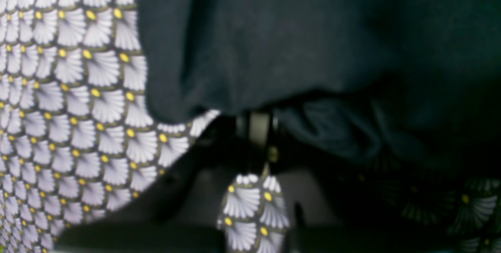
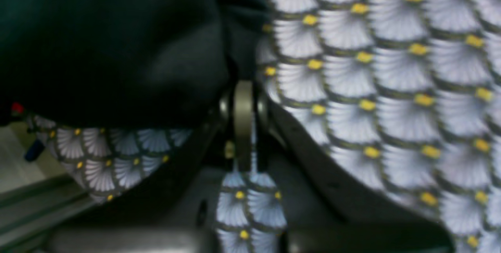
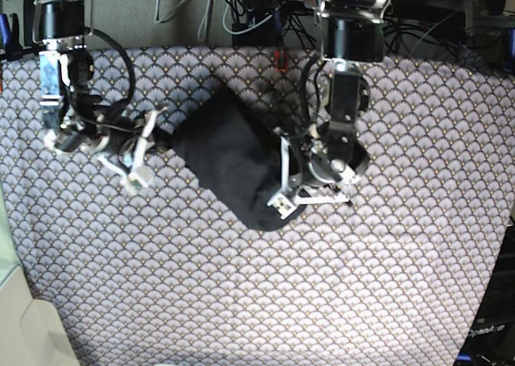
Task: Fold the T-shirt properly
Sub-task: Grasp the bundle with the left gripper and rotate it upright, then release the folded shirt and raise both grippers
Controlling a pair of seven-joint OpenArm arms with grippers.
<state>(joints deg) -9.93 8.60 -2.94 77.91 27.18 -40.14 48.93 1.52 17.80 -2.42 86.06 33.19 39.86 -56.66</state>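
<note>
Black T-shirt [image 3: 229, 161] bunched mid-tablecloth [image 3: 322, 302], patterned cloth bare all round.

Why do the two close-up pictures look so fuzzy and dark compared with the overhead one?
Left wrist view: the T-shirt fills the upper right as a dark, soft blur, and the lower right sinks into shadow. Right wrist view: the tablecloth pattern is smeared and out of focus. Base view: evenly lit and sharper, though the shirt shows almost no detail.

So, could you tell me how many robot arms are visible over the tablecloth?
2. The right arm reaches in from the base view's upper left, the left arm from its upper right, each meeting one side of the T-shirt.
</note>
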